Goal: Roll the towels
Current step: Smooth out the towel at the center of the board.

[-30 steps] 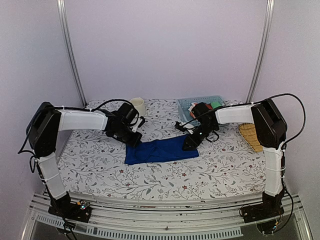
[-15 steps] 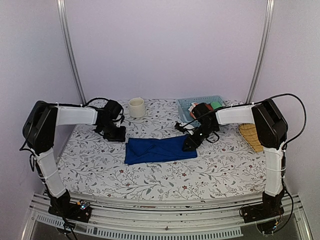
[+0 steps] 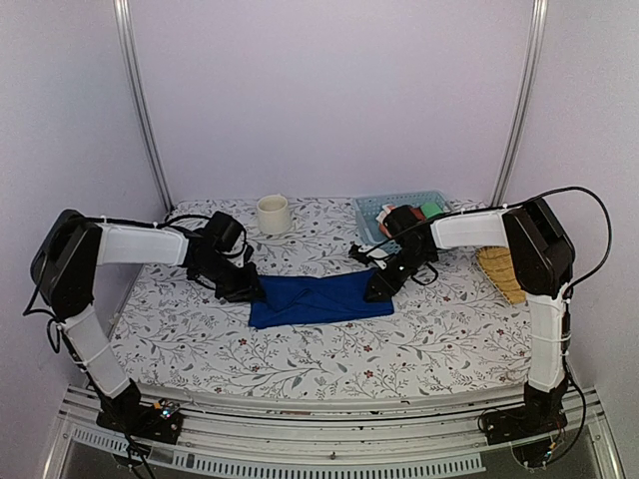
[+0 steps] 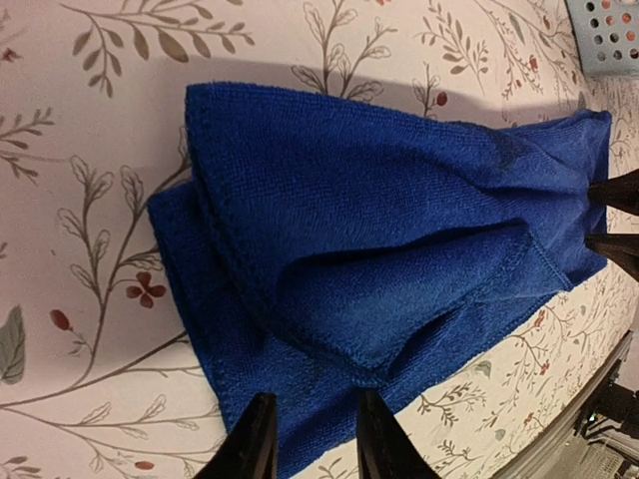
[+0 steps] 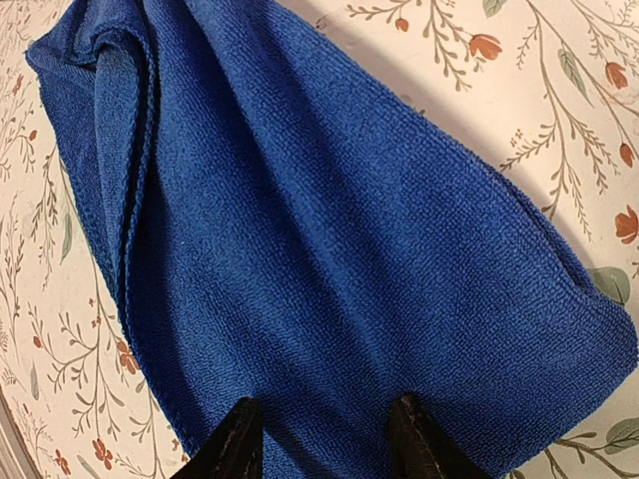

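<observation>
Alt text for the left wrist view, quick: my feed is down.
A blue towel lies loosely folded and rumpled on the floral table, filling most of the view. The left gripper is open over its near edge; the right gripper is at the far end, near a basket corner.

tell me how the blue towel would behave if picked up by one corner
Probably floppy: the blue towel lies in soft folds, so a lifted corner would likely drape. Likely light, being thin cloth. Pushed, its fuzzy weave would probably bunch up on the floral table cover rather than slide.
</observation>
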